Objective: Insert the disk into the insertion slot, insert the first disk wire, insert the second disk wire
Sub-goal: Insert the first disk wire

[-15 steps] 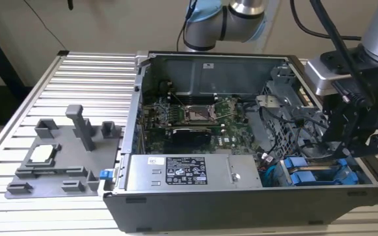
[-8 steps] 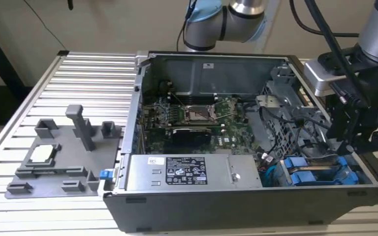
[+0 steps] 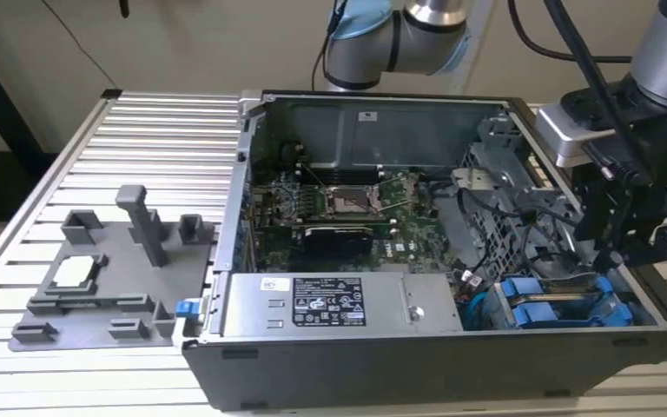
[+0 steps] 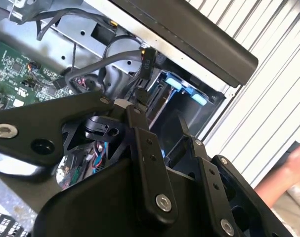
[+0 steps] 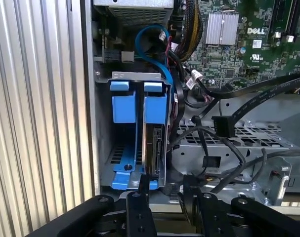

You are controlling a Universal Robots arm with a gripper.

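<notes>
Disk [image 5: 152, 148] seated in the insertion slot [image 5: 137, 75]; pincer [image 5: 166, 182], parted and empty, hovers beside it; black wire connector [image 5: 222, 127] hangs loose, apparently unplugged.

Figure: We see a table [image 3: 136, 130] of ribbed silver metal slats, evenly lit, spanning the exterior view; its slats also appear in both wrist views [image 5: 36, 98] [image 4: 268, 108]. Behind it stands a plain pale beige wall [image 3: 194, 43]. A dark object [image 3: 3, 178], cut off, sits at the exterior view's left.
</notes>
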